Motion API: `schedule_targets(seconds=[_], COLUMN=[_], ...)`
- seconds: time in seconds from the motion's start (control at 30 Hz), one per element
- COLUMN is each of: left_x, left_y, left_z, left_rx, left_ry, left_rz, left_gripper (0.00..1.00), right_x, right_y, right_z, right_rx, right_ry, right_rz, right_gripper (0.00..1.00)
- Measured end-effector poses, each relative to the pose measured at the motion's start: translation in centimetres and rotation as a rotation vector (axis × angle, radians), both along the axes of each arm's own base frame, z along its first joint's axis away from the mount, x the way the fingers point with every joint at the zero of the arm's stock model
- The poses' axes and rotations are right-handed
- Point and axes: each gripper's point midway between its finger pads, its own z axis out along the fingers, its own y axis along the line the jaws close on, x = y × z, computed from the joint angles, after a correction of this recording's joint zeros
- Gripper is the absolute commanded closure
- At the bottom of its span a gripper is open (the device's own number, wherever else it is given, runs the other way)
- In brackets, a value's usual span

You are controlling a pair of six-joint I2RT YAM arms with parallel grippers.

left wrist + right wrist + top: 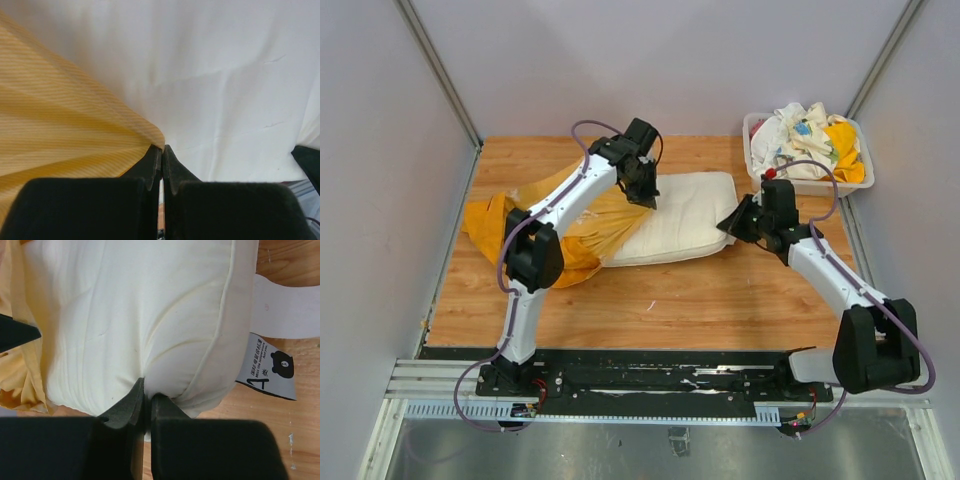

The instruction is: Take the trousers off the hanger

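Note:
No trousers and no hanger show in any view. A white pillow lies across the middle of the wooden table. Its left end sits in a yellow cloth. My left gripper is over the pillow's upper left part, jaws shut on the edge of the yellow cloth. My right gripper is at the pillow's right end, shut on a pinched fold of the pillow's fabric.
A white basket heaped with mixed cloths stands at the back right corner. A black-and-white label hangs from the pillow's end, next to a white strip on the wood. Grey walls close in the table.

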Motion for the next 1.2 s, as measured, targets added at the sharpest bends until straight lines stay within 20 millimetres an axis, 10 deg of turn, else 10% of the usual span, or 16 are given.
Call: schedule_targets(seconds=[0.37, 0.73, 1.2], left_x=[-3.6, -9.1, -14.6], left_y=[2.8, 10.6, 12.7], left_z=[-3.9, 1.5, -6.0], left_rx=[0.173, 0.424, 0.724], left_ry=[0.030, -0.183, -0.108], left_rz=[-0.027, 0.069, -0.035], left_gripper=[0.64, 0.58, 0.54], right_x=[-1.7, -3.0, -5.6], right_y=[-0.5, 0.0, 0.2], right_z=[-4.4, -5.3, -4.4], right_rx=[-0.041, -0.053, -0.050], right_ry=[0.127, 0.169, 0.146], right_rz=[0.002, 0.033, 0.062], right_gripper=[0.83, 0.55, 0.53])
